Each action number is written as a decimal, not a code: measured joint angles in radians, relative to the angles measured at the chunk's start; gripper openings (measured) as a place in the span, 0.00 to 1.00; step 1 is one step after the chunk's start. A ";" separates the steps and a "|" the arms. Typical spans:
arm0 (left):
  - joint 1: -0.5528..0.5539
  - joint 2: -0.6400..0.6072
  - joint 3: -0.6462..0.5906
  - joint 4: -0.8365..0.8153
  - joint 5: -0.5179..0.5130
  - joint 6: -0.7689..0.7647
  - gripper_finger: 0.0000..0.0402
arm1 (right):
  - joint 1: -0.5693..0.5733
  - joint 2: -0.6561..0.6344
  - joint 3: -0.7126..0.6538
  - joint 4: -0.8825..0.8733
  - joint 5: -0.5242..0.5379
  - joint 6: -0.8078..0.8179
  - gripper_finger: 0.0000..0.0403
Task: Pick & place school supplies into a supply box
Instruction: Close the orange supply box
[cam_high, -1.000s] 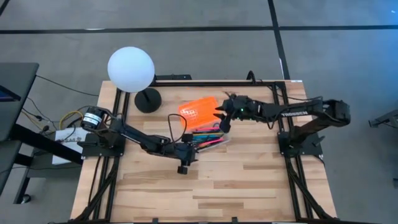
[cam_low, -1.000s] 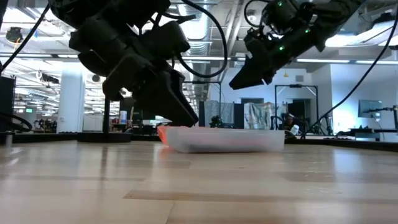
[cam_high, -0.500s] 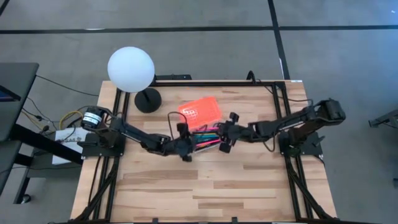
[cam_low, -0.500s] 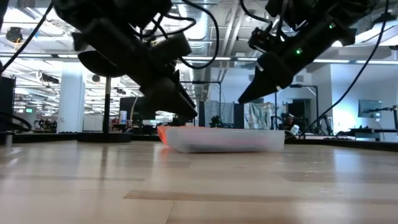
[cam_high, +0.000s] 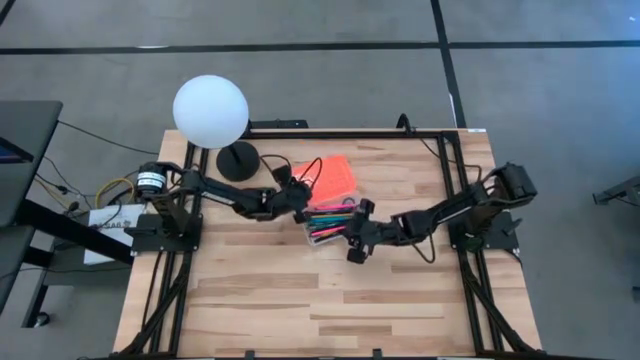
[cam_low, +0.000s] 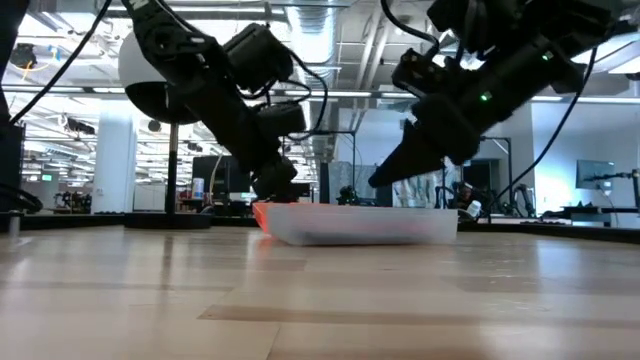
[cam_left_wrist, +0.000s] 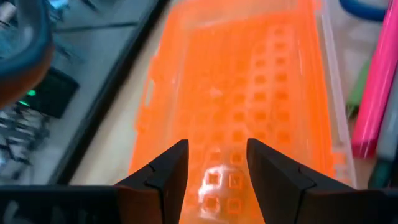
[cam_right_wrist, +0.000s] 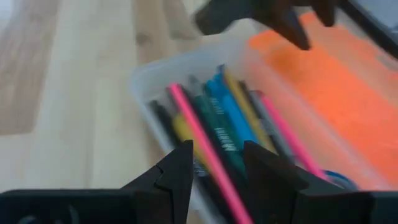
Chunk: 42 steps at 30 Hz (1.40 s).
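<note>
a: where's the left gripper (cam_left_wrist: 214, 163)?

b: hovering over the lid (cam_high: 331, 177), fingers parted with a gap between them, nothing held. the lid lies folded back flat beside the base, straight ahead of the tips. i'd judge it's lined up to catch the lid's edge and swing it shut.

a: and the right gripper (cam_right_wrist: 214, 163)?

b: open too, empty, just short of the base's near end. the box (cam_right_wrist: 149, 81) sits right in front of it, with the pens (cam_right_wrist: 221, 134) lying lengthwise inside, pink, blue, green and yellow side by side. packed that way they fit the long narrow tray.

a: what's the box like?

b: base is clear, smooth plastic with rounded corners. the lid is bright orange, translucent, moulded in a grid of small squares. thin and light, i'd guess, so it may slide if nudged; the right gripper may be there to brace it.
</note>
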<state>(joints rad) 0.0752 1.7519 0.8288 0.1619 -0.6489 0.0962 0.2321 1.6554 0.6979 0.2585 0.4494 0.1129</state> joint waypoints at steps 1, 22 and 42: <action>0.011 0.000 0.000 -0.013 0.018 -0.011 0.39 | 0.009 0.014 0.000 0.013 -0.003 -0.001 0.33; -0.101 -0.003 0.003 -0.237 0.216 -0.207 0.39 | 0.075 0.059 0.000 0.001 -0.001 -0.006 0.33; -0.311 0.000 0.001 -0.246 0.266 -0.408 0.39 | 0.212 0.047 0.001 -0.203 0.201 0.097 0.33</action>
<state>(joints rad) -0.2357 1.7519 0.8295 -0.0841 -0.3826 -0.3119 0.4443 1.7022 0.6989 0.0552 0.6506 0.2103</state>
